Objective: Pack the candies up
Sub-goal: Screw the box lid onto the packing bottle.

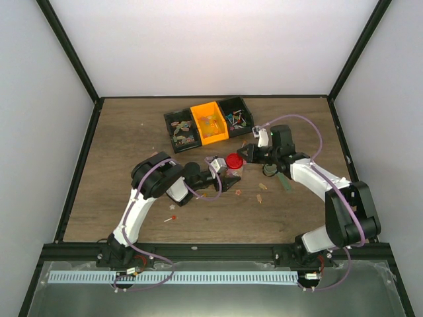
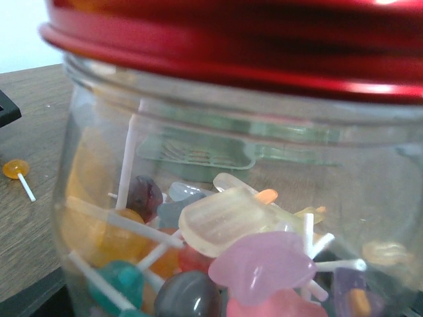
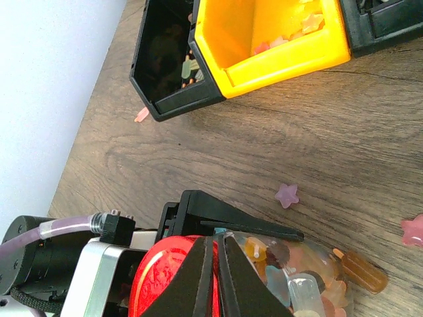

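Candies (image 2: 261,267) heaped inside jar (image 2: 99,132) (red lid (image 2: 231,46)); sticks (image 2: 127,165) at mixed angles

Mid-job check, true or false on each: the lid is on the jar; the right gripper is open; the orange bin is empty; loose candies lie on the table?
1. The red lid sits on the jar: true.
2. The right gripper is open: false, its fingers are shut together over the lid.
3. The orange bin is empty: false, a few candies lie inside.
4. Loose candies lie on the table: true, for one a purple star.
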Robot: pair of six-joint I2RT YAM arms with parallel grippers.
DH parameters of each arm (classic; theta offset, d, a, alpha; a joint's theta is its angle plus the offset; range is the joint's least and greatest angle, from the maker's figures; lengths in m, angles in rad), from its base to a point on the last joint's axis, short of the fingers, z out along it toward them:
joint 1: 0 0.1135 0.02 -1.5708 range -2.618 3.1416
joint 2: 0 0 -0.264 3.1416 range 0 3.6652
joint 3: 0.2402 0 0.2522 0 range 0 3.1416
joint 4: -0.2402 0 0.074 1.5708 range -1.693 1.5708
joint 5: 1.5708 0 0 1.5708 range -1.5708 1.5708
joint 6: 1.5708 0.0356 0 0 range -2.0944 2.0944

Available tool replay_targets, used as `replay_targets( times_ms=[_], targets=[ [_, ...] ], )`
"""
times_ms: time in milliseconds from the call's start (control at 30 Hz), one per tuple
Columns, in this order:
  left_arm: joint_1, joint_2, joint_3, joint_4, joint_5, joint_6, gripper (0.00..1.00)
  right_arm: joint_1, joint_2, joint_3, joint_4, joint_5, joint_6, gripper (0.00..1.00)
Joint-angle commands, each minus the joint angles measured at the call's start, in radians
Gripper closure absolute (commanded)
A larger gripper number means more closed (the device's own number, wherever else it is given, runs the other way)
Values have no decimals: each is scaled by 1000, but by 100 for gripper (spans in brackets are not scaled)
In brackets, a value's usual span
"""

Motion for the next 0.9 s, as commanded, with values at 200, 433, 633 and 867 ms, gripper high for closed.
replay_targets(
  times_ms=[200, 433, 633, 867],
  targets=[
    [3, 34, 14, 1, 7, -14, 22, -3, -33, -66, 4, -28, -25, 99],
    [3, 29, 18, -8, -20, -30, 23, -2, -79, -137, 6, -38, -18, 99],
    [6, 33, 28, -17, -32, -45, 23, -2, -118, -183, 7, -42, -7, 99],
    [7, 39, 37, -33, -34, -46, 24, -1, -183, -233, 5, -67, 34, 99]
  ],
)
